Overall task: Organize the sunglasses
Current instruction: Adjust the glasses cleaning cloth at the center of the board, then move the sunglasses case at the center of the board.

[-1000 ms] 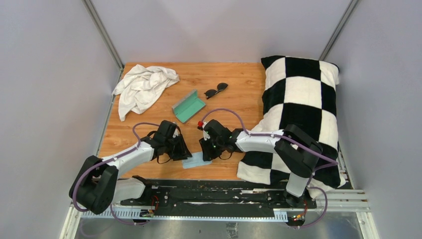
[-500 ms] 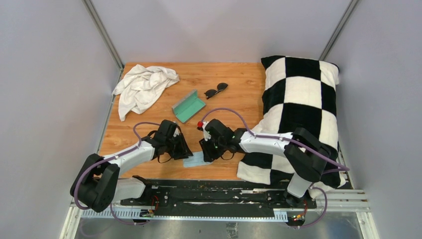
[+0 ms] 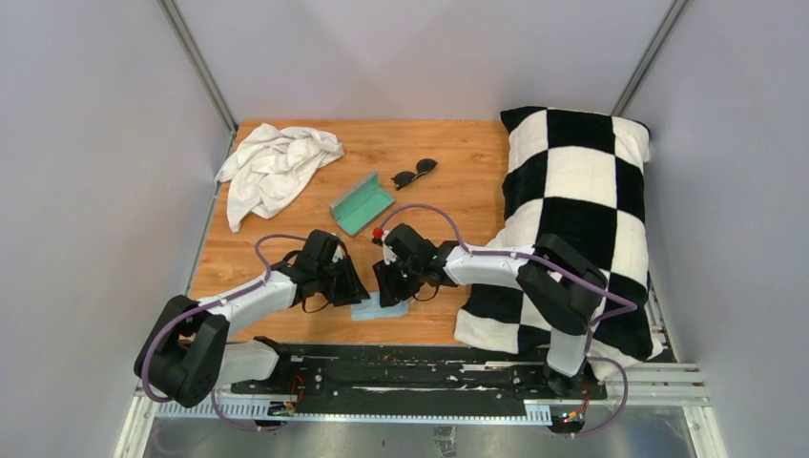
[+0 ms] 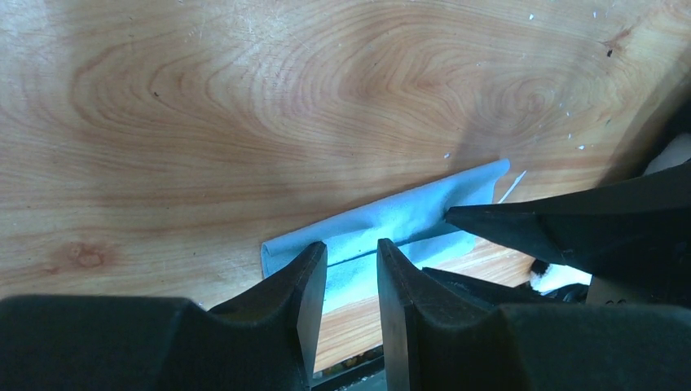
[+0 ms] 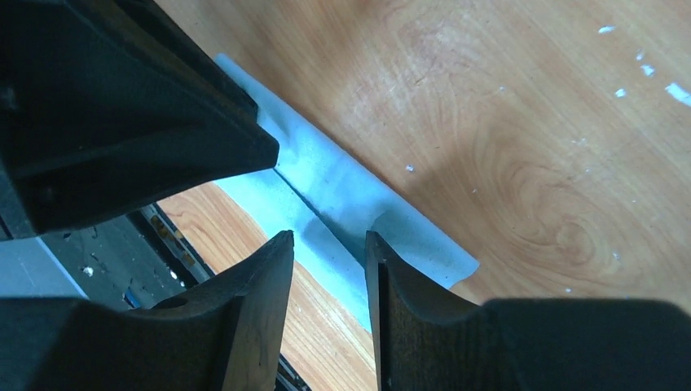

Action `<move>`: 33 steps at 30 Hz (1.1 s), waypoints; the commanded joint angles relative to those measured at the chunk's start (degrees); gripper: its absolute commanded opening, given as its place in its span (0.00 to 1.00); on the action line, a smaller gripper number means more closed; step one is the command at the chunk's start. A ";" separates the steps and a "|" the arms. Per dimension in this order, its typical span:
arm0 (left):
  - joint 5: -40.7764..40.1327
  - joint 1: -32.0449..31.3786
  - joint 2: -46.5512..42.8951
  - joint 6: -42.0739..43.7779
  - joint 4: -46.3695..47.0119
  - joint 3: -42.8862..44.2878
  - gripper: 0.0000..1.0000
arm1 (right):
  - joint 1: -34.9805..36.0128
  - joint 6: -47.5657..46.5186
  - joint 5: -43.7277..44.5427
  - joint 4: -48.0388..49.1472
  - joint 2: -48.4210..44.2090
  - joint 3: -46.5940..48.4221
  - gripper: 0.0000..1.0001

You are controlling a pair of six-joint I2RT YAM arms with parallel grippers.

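The sunglasses [image 3: 415,173] lay folded on the far half of the counter [image 3: 458,143], lenses down as best I could judge from above, with bare wood all round them. Just beside them toward the left sat the teal-green case [image 3: 362,204], open with its inside showing, apart from the frame. Farther left a crumpled white rag [image 3: 275,167] spilled to the counter's left edge. On the right a black-and-white checked pillow [image 3: 582,181] covered that whole side, overhanging the near edge.

Both arms were low at the near edge, well apart from the sunglasses. There a light blue cloth [image 4: 407,216] lay flat with a crease along it, one long side just short of the counter's lip. The left claw [image 4: 350,254] stood over one end, its fingers narrowly apart with the cloth showing in the gap. The right claw [image 5: 326,242] faced it from the other end, its fingers likewise a little apart over the crease.
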 commanded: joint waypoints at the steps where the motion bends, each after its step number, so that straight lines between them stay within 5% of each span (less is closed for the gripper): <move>1: -4.30 -0.24 0.93 0.94 -1.24 -2.53 0.35 | -0.13 -0.30 -2.97 1.01 -1.57 -3.27 0.44; 17: -3.78 -0.24 1.06 0.83 -1.15 -1.81 0.36 | 1.91 -9.43 -10.62 -4.16 -8.98 -6.94 0.43; 28: -10.68 -0.24 -11.42 3.91 -18.91 8.01 0.41 | -1.21 1.50 5.16 -5.80 -16.15 -8.61 0.38; 33: -10.00 -0.24 -14.14 3.24 -19.91 4.40 0.51 | -1.90 9.30 10.03 -2.93 -18.21 -12.97 0.39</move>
